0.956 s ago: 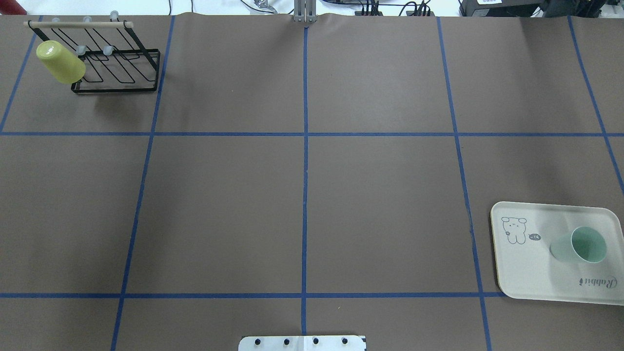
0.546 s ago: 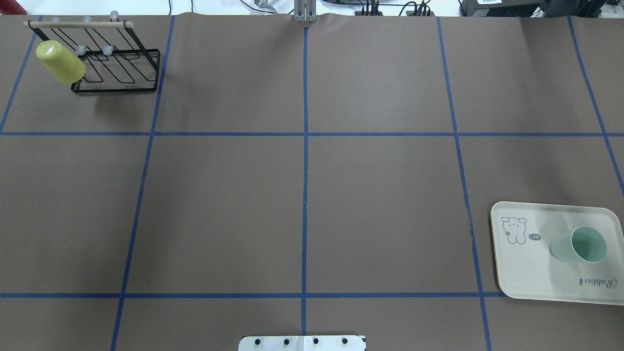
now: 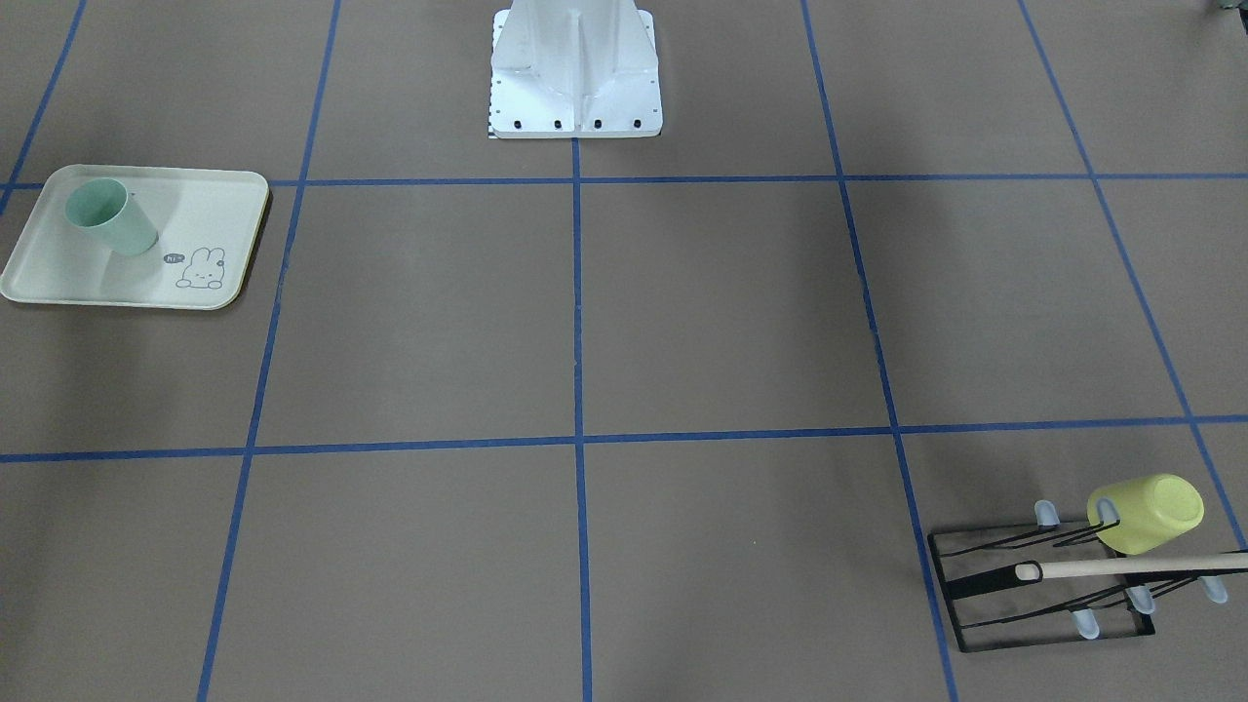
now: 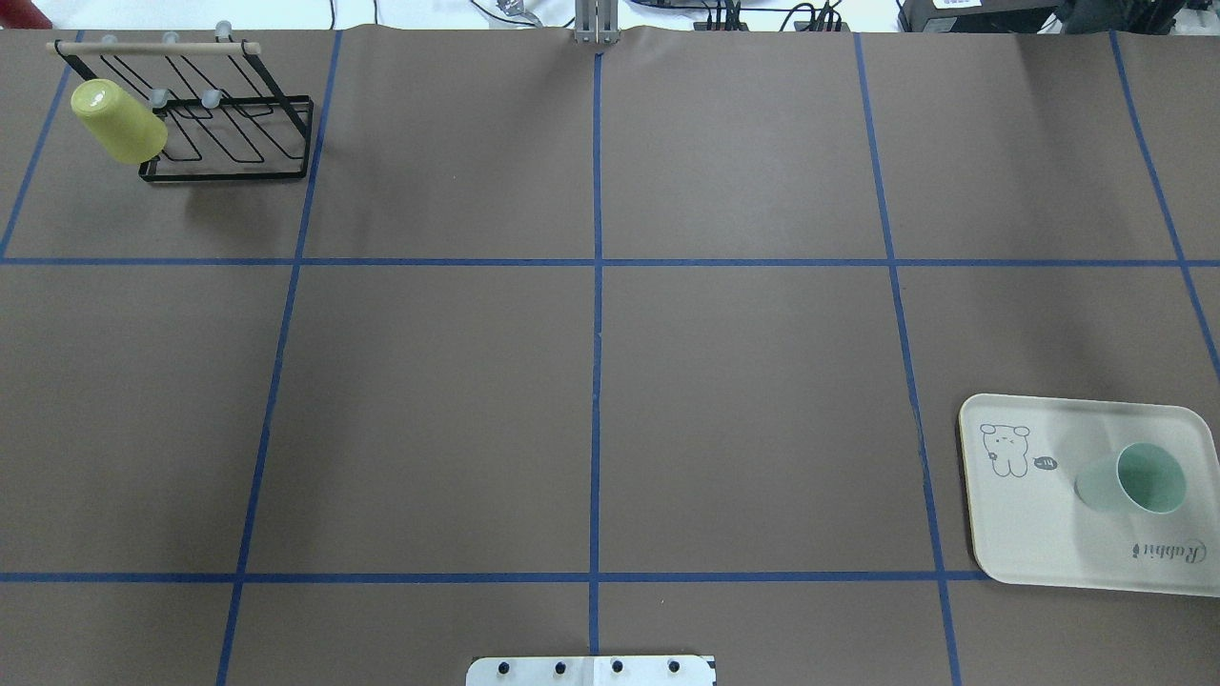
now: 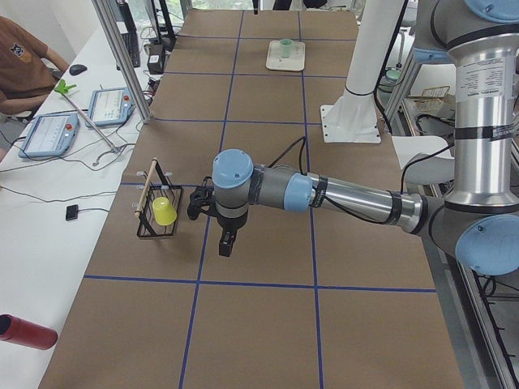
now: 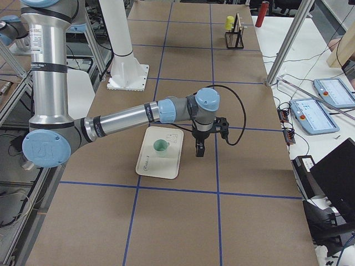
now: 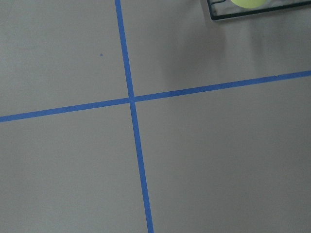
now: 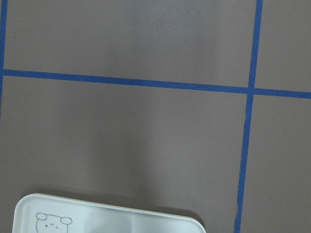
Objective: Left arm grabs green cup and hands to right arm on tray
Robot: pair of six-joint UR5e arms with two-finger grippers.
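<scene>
Two grippers, and neither touches the small pale mint-green plastic cup (image 4: 1134, 478), which stands upright, mouth up, on the flat cream rectangular tray (image 4: 1029, 534) at the robot's right end of the table. The right gripper (image 6: 199, 149) hangs just beside the tray's edge near the rabbit drawing, apart from the cup. The left gripper (image 5: 227, 243) hangs at the opposite end, near the black wire rack (image 4: 229, 176), where a yellow-lime plastic cup (image 4: 119, 122) sits tipped on a prong.

Only the side cameras catch either gripper, so I cannot tell whether their fingers are spread or closed. My overhead and front-facing feeds show no arm, only the white base plate (image 4: 591, 670). The right wrist camera catches two tray corners; the left wrist camera catches a sliver of rack and yellow-lime cup.

Brown paper (image 4: 429, 400) crossed by blue tape lines (image 4: 596, 333) covers the table, and white benches with tablets (image 5: 109, 105) run alongside it.
</scene>
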